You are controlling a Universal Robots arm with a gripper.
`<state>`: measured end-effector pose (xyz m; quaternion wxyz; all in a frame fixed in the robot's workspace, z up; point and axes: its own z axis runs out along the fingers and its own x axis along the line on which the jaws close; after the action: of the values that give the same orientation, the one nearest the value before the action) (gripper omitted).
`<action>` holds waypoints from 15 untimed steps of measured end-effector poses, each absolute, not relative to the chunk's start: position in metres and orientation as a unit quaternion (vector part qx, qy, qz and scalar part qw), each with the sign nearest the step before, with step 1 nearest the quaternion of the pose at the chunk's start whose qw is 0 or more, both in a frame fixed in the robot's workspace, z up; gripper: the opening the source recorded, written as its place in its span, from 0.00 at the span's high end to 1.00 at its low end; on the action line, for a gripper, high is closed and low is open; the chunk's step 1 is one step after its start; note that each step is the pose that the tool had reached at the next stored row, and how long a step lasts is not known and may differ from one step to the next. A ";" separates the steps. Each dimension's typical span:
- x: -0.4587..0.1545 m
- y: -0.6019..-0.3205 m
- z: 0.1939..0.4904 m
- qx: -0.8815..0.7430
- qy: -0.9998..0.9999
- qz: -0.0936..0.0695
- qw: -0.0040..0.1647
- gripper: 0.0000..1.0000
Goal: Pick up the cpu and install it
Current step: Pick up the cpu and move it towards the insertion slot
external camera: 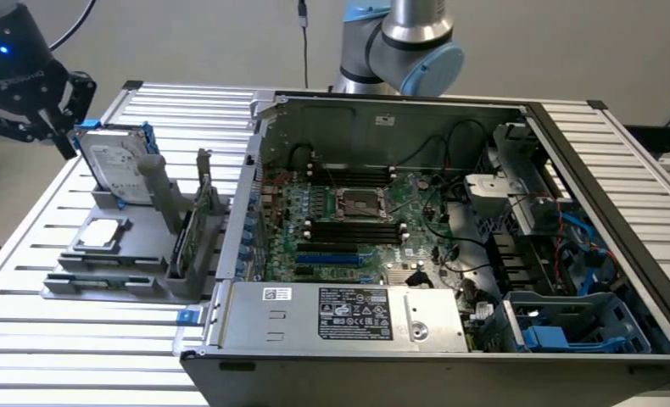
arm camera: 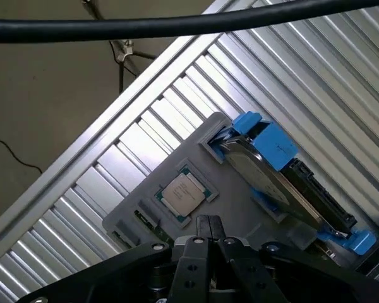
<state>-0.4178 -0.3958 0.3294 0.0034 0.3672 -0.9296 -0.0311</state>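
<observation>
The cpu [arm camera: 184, 192] is a small flat square chip with a dull silver top, lying in a recess of a grey holder [arm camera: 240, 208]. In the exterior view the cpu [external camera: 103, 233] sits on that holder [external camera: 120, 271] at the left, outside the computer case. My gripper [arm camera: 208, 228] hangs high above the holder, fingers pressed together and empty, apart from the chip. In the exterior view the gripper [external camera: 54, 119] is at the upper left, above the holder. The dark metal-framed socket [external camera: 358, 203] sits mid-motherboard inside the open case.
A silver hard drive [external camera: 118, 170] in a blue frame stands upright on the holder beside the chip. Cards stand in slots at the holder's right side [external camera: 205, 212]. The case wall [external camera: 250, 186], power supply [external camera: 347, 314] and cables lie around the motherboard. A black cable [arm camera: 177, 25] crosses the wrist view.
</observation>
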 end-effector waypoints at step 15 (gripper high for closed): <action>-0.418 -0.396 0.312 0.237 -0.971 -0.031 0.000 0.89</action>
<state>-0.4178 -0.3958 0.3122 -0.0001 0.2370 -0.9710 -0.0314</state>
